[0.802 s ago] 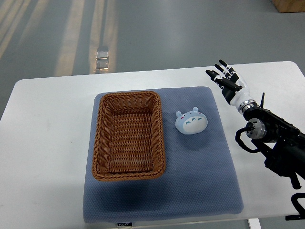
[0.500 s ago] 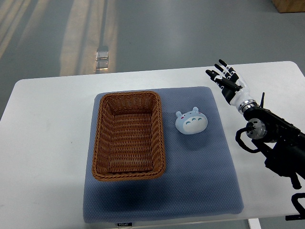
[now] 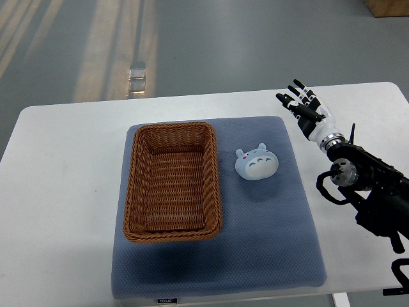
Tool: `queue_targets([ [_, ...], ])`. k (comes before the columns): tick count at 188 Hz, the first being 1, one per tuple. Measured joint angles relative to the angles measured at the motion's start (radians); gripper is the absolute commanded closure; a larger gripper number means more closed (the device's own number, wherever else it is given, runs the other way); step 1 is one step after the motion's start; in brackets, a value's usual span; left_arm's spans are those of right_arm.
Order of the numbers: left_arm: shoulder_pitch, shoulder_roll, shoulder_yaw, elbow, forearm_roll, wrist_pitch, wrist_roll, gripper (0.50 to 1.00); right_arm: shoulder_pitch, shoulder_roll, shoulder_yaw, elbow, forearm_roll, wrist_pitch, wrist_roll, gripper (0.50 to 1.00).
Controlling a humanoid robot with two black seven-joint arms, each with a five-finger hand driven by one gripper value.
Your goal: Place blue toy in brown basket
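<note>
A white rectangular table [image 3: 64,192] carries a grey-blue padded fabric mat [image 3: 268,243], and on that mat sit the two items of the task. A brown woven wicker basket [image 3: 172,181], rectangular and open-topped, stands on the left half of the mat with nothing visible inside it. Just to its right, apart from the rim and not touching it, lies the small pale-blue rounded toy [image 3: 256,162], shaped like a plump animal with two short ears, a white belly patch and dark dots for a face. The toy rests flat on the mat, roughly level with the basket's upper half.

The robot's right hand [image 3: 305,110], white-backed with black jointed fingers [image 3: 295,85], enters from the picture's right edge on a black arm [image 3: 370,192] wrapped in cables. The hand hangs over the bare table just beyond the mat's upper right corner, its fingers stretched out and slightly fanned, pointing up and to the left. It grips nothing and is well clear of the toy, which lies lower and to its left.

Beyond the far edge of the table, on the grey floor [image 3: 255,38], sits a small clear box-like object [image 3: 137,77]; a brown cardboard-coloured corner [image 3: 386,6] shows at the top right. The left arm does not appear.
</note>
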Motion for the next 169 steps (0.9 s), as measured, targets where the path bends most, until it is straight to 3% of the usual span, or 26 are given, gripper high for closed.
queue_targets([
  [80,0.000,0.000,0.000,0.001,0.000,0.000,0.000,0.500,0.006,-0.015,-0.023,0.011,-0.025,0.011,0.002,0.587],
  [111,0.000,0.000,-0.001,0.001,0.000,0.000,0.000,0.500,0.010,-0.040,-0.040,0.021,-0.138,0.050,0.003,0.587],
  [169,0.000,0.000,-0.003,0.003,0.000,0.000,0.000,0.500,0.030,-0.181,-0.142,0.062,-0.382,0.099,0.090,0.587],
])
